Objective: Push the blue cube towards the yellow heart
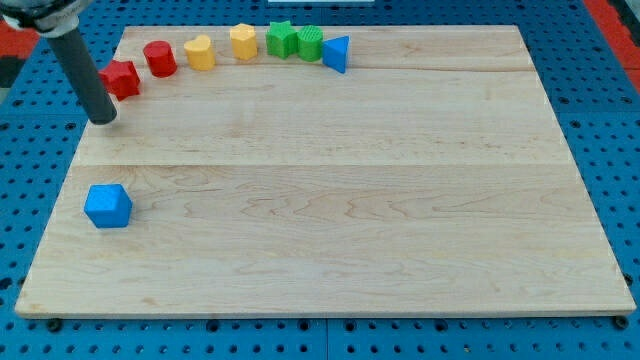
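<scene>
The blue cube (108,206) lies near the board's left edge, below the middle. The yellow heart (200,52) sits in the row of blocks along the view's top, between the red cylinder (160,58) and the yellow hexagon (243,42). My tip (103,119) rests on the board at the upper left, just below and left of the red star (121,79) and well above the blue cube, apart from it.
The top row runs on to the right with a green star (282,39), a green round block (310,44) and a blue triangle (337,53). The wooden board (340,200) lies on a blue perforated table (610,120).
</scene>
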Controlling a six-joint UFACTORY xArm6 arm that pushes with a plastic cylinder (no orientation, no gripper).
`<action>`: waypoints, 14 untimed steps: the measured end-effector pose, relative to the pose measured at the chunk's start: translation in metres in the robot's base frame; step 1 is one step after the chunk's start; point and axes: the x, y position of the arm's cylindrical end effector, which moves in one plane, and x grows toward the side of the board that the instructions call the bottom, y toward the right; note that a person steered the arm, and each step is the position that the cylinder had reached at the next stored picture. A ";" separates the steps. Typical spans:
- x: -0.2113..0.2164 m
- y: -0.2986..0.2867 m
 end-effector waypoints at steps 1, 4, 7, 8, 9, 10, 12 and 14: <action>0.019 -0.006; 0.083 -0.003; 0.143 0.063; 0.137 0.085; 0.118 0.096; 0.093 0.110; 0.044 0.118; 0.063 0.118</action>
